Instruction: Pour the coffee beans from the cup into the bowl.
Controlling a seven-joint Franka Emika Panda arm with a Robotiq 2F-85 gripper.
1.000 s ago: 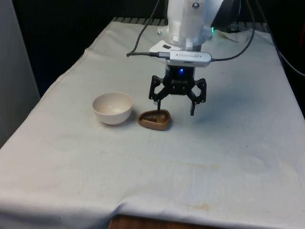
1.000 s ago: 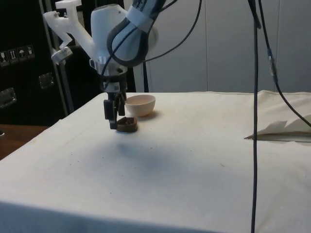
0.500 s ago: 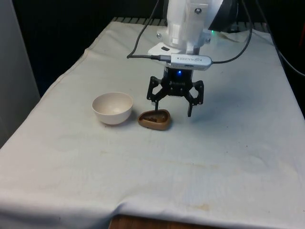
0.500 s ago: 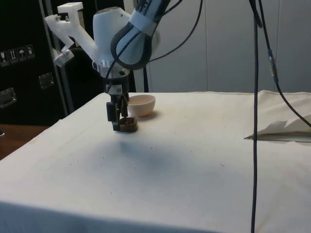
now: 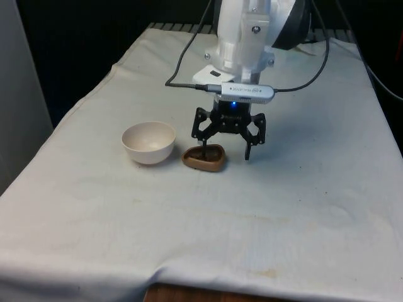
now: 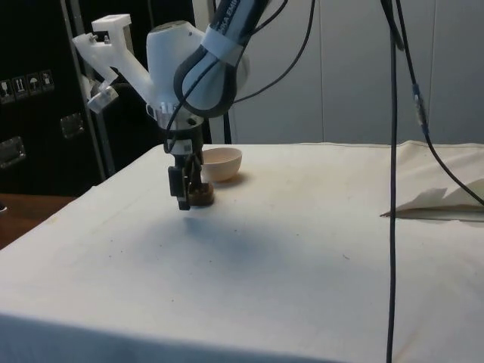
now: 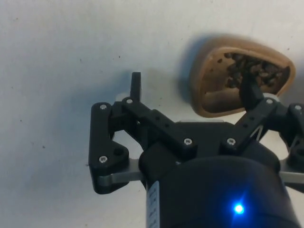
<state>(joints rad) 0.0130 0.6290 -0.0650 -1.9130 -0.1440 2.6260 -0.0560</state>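
We hold the black two-finger claw (image 5: 226, 152) spread wide over the shallow brown cup of coffee beans (image 5: 204, 157), which sits just beside the cream ceramic bowl (image 5: 148, 142) on the tabletop (image 5: 302, 207). One finger (image 7: 250, 92) dips inside; closing off-centre could tip it and scatter beans.

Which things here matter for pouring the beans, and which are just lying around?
Part of the job:
brown cup
coffee beans
white bowl
gripper

Just lying about:
folded white cloth
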